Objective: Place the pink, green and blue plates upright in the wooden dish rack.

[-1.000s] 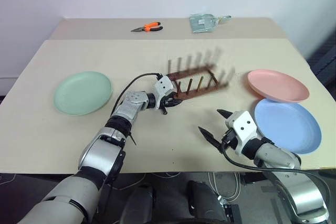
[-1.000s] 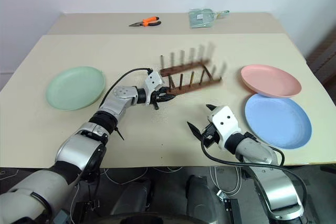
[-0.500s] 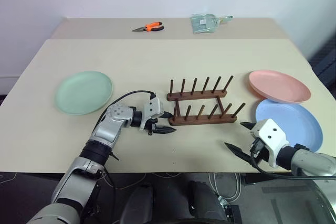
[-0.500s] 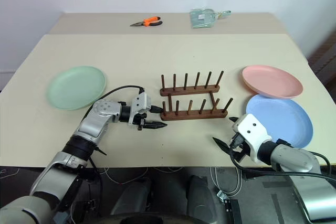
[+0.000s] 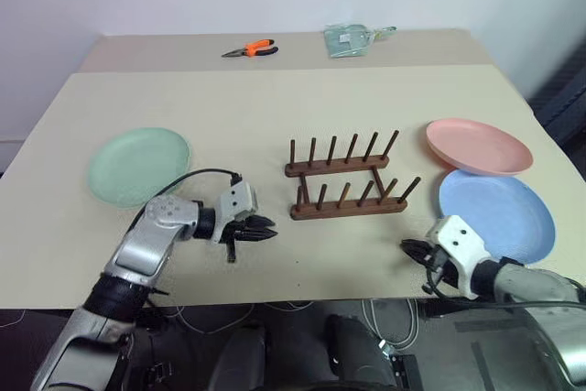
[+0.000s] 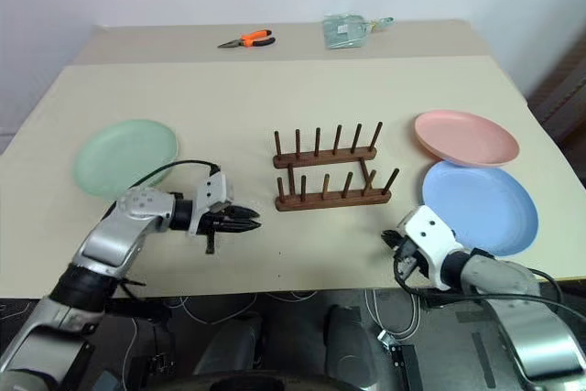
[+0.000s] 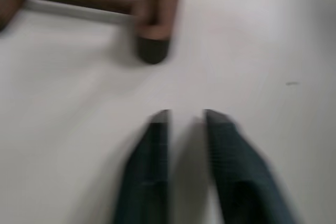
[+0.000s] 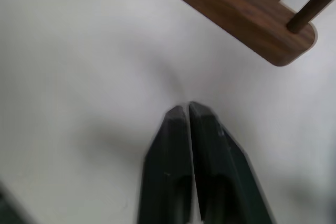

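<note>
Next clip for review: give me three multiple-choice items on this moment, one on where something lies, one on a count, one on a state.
1. Where does the green plate lie?
A. On the table's left part, clear of the rack
B. Standing in the rack
C. Under the blue plate

2. How many plates stand in the wooden dish rack?
A. Two
B. None
C. Three

3. How are the right gripper's fingers?
A. Wide apart
B. Clamped on a plate's rim
C. Shut on nothing

Answers:
1 A: the green plate lies flat, left of the rack, with bare table between them.
2 B: the rack's pegs are all bare; the pink plate and the blue plate lie to the rack's right, the pink one's rim over the blue one's.
3 C: the right wrist view shows the fingertips together over bare table.
</note>
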{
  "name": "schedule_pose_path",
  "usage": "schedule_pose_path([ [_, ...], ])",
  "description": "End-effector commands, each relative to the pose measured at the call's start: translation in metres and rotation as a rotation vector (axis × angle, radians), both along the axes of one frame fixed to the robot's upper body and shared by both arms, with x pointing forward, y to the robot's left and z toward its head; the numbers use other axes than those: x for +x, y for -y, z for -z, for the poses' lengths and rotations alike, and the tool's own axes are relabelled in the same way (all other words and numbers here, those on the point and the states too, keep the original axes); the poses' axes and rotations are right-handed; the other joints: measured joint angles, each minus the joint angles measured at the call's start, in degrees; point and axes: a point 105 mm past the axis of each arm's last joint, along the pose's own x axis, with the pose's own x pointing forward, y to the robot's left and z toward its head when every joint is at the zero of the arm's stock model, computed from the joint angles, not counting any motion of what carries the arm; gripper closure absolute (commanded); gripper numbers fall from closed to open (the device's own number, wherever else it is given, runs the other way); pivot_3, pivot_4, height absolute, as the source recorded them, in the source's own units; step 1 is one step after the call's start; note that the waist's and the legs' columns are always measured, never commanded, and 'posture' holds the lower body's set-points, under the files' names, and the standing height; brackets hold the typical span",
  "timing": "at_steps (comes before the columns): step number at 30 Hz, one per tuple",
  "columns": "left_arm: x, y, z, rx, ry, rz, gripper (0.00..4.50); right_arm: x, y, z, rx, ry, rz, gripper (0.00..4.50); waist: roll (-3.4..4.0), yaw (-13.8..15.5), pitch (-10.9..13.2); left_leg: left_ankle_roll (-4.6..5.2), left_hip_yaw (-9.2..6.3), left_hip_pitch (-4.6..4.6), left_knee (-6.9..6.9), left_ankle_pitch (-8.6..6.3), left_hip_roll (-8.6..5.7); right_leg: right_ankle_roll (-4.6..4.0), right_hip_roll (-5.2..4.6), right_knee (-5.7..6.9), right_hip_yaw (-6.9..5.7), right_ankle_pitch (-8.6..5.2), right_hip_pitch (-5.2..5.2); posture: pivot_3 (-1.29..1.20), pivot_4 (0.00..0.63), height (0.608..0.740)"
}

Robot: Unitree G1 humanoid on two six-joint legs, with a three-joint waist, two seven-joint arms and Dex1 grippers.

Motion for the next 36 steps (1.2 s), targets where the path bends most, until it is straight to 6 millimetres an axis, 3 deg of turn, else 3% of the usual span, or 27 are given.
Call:
schedule_pose_path([
  [1,0.000,0.036,-0.002,-0.041,0.080,-0.019,3.57,0.017,-0.002,0.004,-0.044,0.044,0.020,4.50,-0.04,0.52,-0.01,0.00,0.00,-0.01,0.03,0.00,-0.01,0.00,-0.01,-0.02,0.00,0.00,0.01,0.00,0.150,0.740],
  [4,0.020,0.048,0.005,-0.030,0.115,-0.169,3.57,0.036,0.002,0.006,-0.070,0.084,0.078,4.50,-0.16,0.83,-0.07,0.00,0.00,0.00,0.07,0.00,-0.03,0.01,0.00,-0.02,0.00,0.02,0.03,0.00,0.150,0.740],
  [9,0.064,0.035,0.012,0.033,0.210,-0.456,3.57,0.073,0.002,0.001,-0.091,0.176,0.151,4.50,-0.16,0.79,-0.10,-0.01,0.04,0.22,0.14,0.01,-0.04,-0.05,0.02,0.07,0.00,0.08,0.17,0.00,0.150,0.740],
  [16,0.087,0.014,0.012,0.051,0.241,-0.550,3.57,0.110,0.005,-0.011,-0.120,0.269,0.188,4.50,-0.17,0.32,-0.13,-0.01,0.12,0.62,-0.07,0.01,-0.02,0.00,0.03,0.11,0.04,0.09,0.37,0.00,0.150,0.740],
  [17,0.088,0.013,0.012,0.051,0.244,-0.545,3.57,0.112,0.005,-0.014,-0.107,0.269,0.185,4.50,-0.15,0.26,-0.13,-0.01,0.13,0.64,-0.08,0.01,-0.01,0.04,0.03,0.11,0.04,0.11,0.38,0.00,0.150,0.740],
  [20,0.083,0.016,0.005,0.014,0.256,-0.499,3.61,0.106,0.006,-0.032,-0.101,0.291,0.117,3.78,-0.15,0.03,-0.13,-0.01,0.12,0.65,-0.11,0.01,-0.02,0.13,0.03,0.12,0.05,0.16,0.38,0.00,0.150,0.740],
  [24,0.071,0.023,-0.012,-0.073,0.263,-0.415,3.61,0.090,0.015,-0.071,-0.167,0.402,0.034,1.91,-0.05,-0.39,-0.07,-0.01,0.12,0.60,-0.15,0.01,-0.03,0.21,0.03,0.11,0.06,0.14,0.36,0.00,0.150,0.740],
  [26,0.054,0.031,-0.028,-0.142,0.276,-0.309,3.61,0.081,0.037,-0.092,-0.293,0.442,0.037,0.87,-0.01,-0.45,-0.03,-0.01,0.12,0.58,-0.17,0.00,-0.03,0.25,0.02,0.10,0.08,0.11,0.33,0.00,0.150,0.740],
  [29,0.036,0.041,-0.044,-0.214,0.267,-0.203,3.61,0.075,0.069,-0.102,-0.490,0.438,0.070,0.87,0.02,-0.30,0.01,-0.01,0.12,0.39,-0.12,0.00,-0.04,0.22,0.01,0.08,0.09,0.09,0.22,0.00,0.150,0.740],
  [36,0.021,0.057,-0.053,-0.276,0.237,-0.118,3.61,0.086,0.118,-0.079,-0.728,0.376,0.157,0.87,-0.01,-0.45,-0.01,-0.01,0.17,0.36,-0.08,0.00,-0.04,0.03,0.01,0.02,0.10,0.00,0.24,0.00,0.150,0.740],
])
